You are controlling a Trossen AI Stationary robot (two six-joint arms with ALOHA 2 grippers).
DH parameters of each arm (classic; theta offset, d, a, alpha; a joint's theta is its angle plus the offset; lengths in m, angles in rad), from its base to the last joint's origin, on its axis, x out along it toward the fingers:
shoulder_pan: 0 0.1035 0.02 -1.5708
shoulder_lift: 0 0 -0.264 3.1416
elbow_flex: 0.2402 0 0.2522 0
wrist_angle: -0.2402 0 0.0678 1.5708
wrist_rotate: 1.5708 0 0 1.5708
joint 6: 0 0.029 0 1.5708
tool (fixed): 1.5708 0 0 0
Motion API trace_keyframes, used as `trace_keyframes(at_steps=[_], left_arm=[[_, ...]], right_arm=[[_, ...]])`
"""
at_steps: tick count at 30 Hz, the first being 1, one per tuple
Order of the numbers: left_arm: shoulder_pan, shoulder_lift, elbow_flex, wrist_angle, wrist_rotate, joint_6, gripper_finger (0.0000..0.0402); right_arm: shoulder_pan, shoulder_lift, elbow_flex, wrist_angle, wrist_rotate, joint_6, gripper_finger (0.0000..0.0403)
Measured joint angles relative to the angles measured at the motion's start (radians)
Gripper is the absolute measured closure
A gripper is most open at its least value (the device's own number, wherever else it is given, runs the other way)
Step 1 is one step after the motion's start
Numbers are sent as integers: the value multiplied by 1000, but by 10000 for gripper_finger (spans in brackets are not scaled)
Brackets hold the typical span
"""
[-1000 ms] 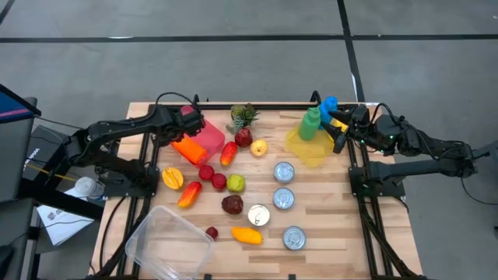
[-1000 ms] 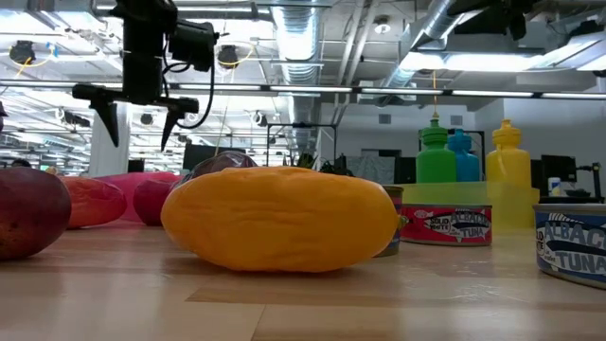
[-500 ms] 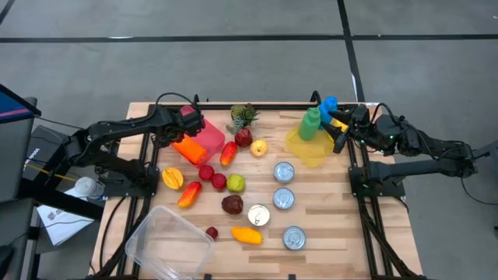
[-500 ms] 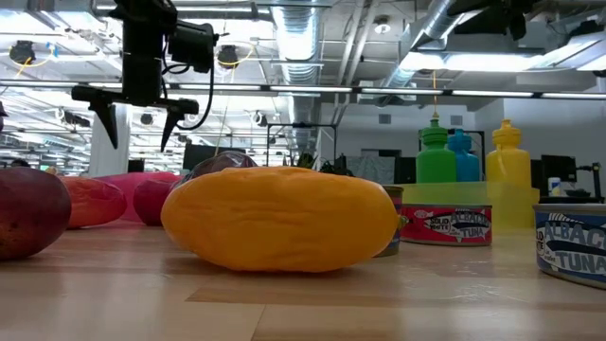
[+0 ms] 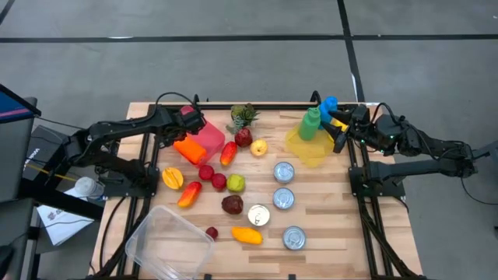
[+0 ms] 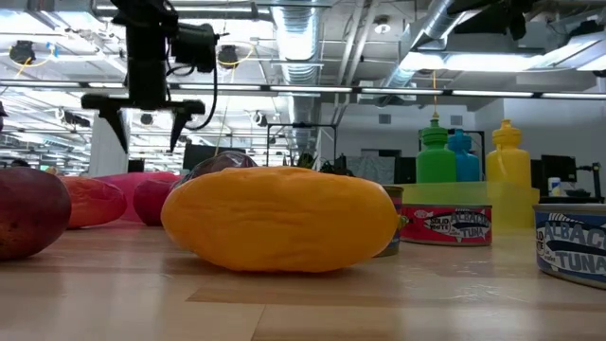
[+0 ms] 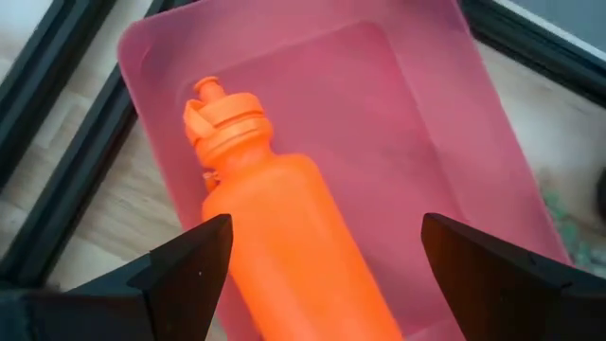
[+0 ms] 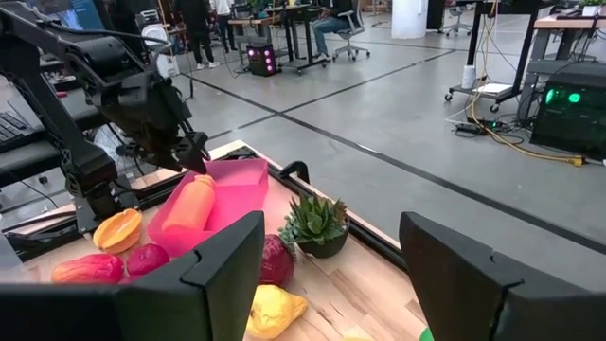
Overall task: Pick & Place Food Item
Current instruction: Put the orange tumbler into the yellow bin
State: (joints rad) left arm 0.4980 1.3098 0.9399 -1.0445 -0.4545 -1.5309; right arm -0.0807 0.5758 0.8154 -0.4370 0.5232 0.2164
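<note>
Two spread claws, left claw (image 5: 180, 132) and right claw (image 5: 336, 128); cans (image 6: 445, 225) read "SOLID WHITE ALBACORE TUNA".

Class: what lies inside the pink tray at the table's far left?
An orange bottle lies on its side in the pink tray, its cap toward one corner. The tray floor beneath the bottle is covered; nothing else shows inside.

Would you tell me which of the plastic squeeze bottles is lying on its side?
The orange plastic bottle in the pink plastic bin; the green bottle, blue bottle and yellow bottle stand upright in the yellow bin.
</note>
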Motion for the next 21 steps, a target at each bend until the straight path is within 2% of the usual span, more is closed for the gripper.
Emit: trace_keyframes(at_steps=[11, 21], left_arm=[[82, 0, -133, 74, 18, -48, 64], [135, 16, -227, 314, 81, -46, 64]], right_arm=[[0, 0, 0, 3, 0, -6, 164], [0, 0, 0, 3, 0, -6, 164]])
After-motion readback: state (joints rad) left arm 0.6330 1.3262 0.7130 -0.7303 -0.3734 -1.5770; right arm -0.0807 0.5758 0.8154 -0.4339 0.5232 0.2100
